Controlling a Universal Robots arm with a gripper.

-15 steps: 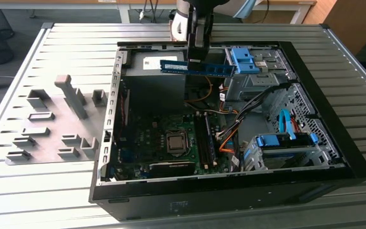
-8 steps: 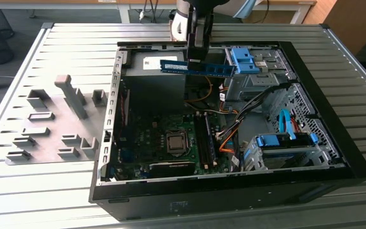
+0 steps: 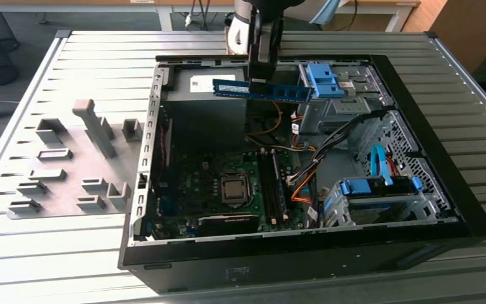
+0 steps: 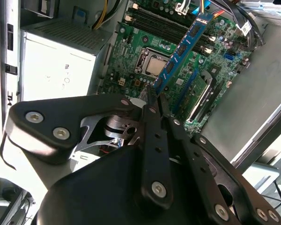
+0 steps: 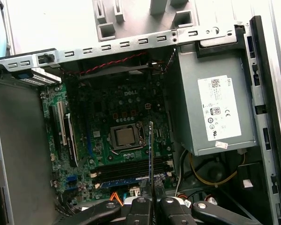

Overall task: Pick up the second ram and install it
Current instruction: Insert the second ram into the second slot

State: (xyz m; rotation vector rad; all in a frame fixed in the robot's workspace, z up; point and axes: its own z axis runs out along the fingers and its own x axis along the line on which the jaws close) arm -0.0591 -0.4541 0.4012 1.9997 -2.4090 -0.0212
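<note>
The second ram [image 3: 262, 90], a long thin blue board with black chips, hangs level above the far part of the open computer case [image 3: 445, 209]. My gripper [image 3: 258, 75] comes down from above and is shut on the stick's upper edge near its middle. In the second wrist view the ram [image 4: 180, 49] reaches out from the closed fingertips [image 4: 152, 101] over the green motherboard [image 4: 131, 61]. In the first wrist view the ram [image 5: 151, 154] shows edge-on, rising from the gripper [image 5: 152, 202] across the long dark memory slots [image 5: 131, 168].
Inside the case lie the CPU socket [image 3: 233, 188], the memory slots [image 3: 270, 180], orange and black cables [image 3: 304, 180] and the grey power supply [image 5: 220, 108]. Light-blue drive-bay latches [image 3: 323, 79] stand beside the ram. A grey fixture plate [image 3: 74, 164] lies on the exterior view's left.
</note>
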